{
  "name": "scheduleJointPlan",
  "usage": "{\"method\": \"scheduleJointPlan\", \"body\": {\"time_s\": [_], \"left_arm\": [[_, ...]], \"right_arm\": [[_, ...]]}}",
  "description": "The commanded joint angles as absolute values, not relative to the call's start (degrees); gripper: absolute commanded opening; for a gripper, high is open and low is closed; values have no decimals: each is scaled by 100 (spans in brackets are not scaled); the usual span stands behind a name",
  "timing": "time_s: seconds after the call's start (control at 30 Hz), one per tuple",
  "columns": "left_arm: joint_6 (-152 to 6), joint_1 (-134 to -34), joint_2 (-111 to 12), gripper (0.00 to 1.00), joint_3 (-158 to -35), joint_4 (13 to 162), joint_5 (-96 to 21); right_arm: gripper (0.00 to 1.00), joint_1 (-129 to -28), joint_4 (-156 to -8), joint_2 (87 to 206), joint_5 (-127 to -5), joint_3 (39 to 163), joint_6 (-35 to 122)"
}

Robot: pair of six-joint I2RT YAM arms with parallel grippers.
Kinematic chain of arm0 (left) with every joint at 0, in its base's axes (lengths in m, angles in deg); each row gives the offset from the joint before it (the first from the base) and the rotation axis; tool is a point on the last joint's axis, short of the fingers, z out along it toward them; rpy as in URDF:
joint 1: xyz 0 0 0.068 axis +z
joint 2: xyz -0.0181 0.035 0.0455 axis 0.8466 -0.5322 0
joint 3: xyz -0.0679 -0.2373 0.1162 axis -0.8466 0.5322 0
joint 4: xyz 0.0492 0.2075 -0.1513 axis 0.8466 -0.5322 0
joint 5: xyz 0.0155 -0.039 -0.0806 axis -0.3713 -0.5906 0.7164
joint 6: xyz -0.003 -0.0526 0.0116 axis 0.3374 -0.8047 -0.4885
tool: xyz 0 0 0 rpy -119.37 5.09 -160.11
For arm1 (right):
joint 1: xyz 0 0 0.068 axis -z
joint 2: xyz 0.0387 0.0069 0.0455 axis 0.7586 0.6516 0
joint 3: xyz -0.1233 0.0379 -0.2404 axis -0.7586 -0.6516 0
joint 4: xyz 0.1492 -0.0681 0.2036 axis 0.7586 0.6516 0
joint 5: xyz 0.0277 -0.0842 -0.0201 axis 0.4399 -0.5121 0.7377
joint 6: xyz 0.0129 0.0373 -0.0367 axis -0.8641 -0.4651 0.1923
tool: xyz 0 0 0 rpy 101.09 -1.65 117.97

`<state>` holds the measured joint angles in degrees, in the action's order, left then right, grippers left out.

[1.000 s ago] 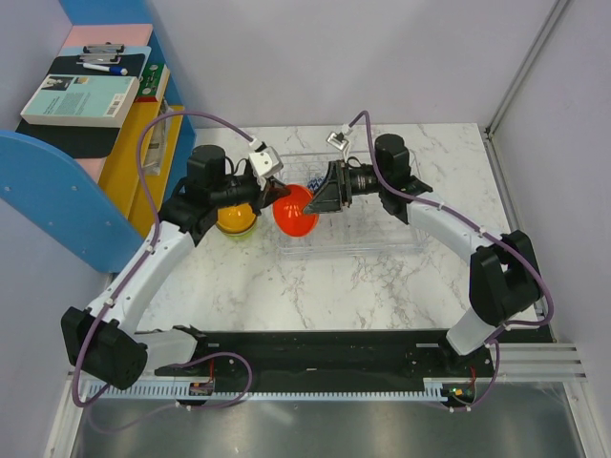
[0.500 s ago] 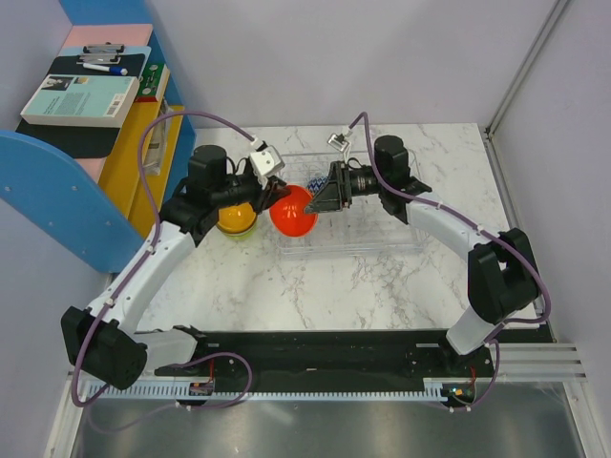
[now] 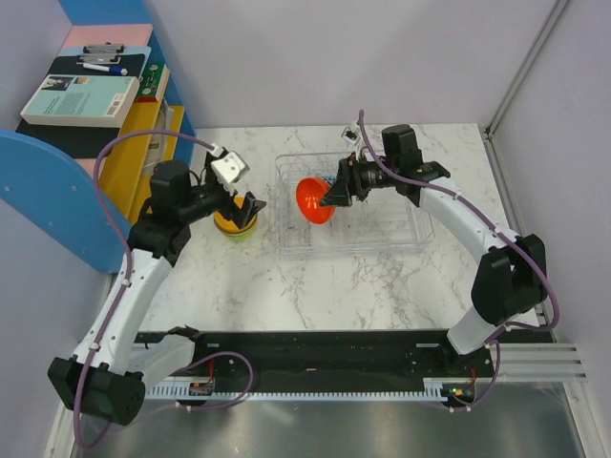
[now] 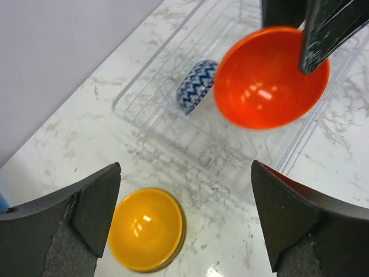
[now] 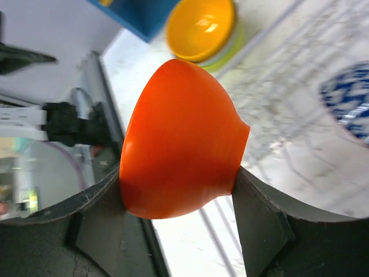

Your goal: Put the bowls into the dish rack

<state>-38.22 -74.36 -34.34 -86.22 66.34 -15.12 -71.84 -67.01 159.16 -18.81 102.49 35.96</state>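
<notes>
My right gripper (image 3: 331,195) is shut on the red-orange bowl (image 3: 312,200), held tilted on its side above the left part of the clear dish rack (image 3: 382,231). In the right wrist view the red-orange bowl (image 5: 181,141) sits squeezed between both fingers (image 5: 98,225). A blue-white zigzag bowl (image 4: 196,86) stands on edge inside the dish rack (image 4: 164,118). Left of the rack, a yellow-orange bowl (image 3: 233,218) rests on a lime green bowl (image 5: 229,55). My left gripper (image 3: 246,207) hangs open over that stack, holding nothing.
A blue shelf unit (image 3: 57,181) with books (image 3: 81,98) and a yellow board stands at the far left, close behind my left arm. Grey walls close the back and right sides. Marble tabletop (image 3: 334,286) lies between the rack and the arm bases.
My left gripper opened, let go of the red-orange bowl and drew back left over the yellow-orange bowl. My right gripper shut on the red-orange bowl and carried it right, over the rack.
</notes>
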Motion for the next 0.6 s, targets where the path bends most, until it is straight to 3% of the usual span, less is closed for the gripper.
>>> {"method": "scheduleJointPlan", "body": {"time_s": [0.0, 0.13, 0.23, 0.57], "left_arm": [[-3764, -6656, -3112, 100, -8306, 6195, -1436], [-3765, -5428, -3058, 100, -8006, 6046, -734], [-3634, -5100, -3172, 100, -7883, 5861, -469], [-3510, -4984, -2953, 100, -7364, 5931, -161]], "right_arm": [[0, -7228, -4925, 15613, -3440, 10867, 6013], [0, -7342, -4607, 15411, -4951, 10823, 6922], [0, -7386, -4562, 15244, -5357, 10788, 7282], [0, -7781, -4527, 15024, -6061, 10630, 7740]]}}
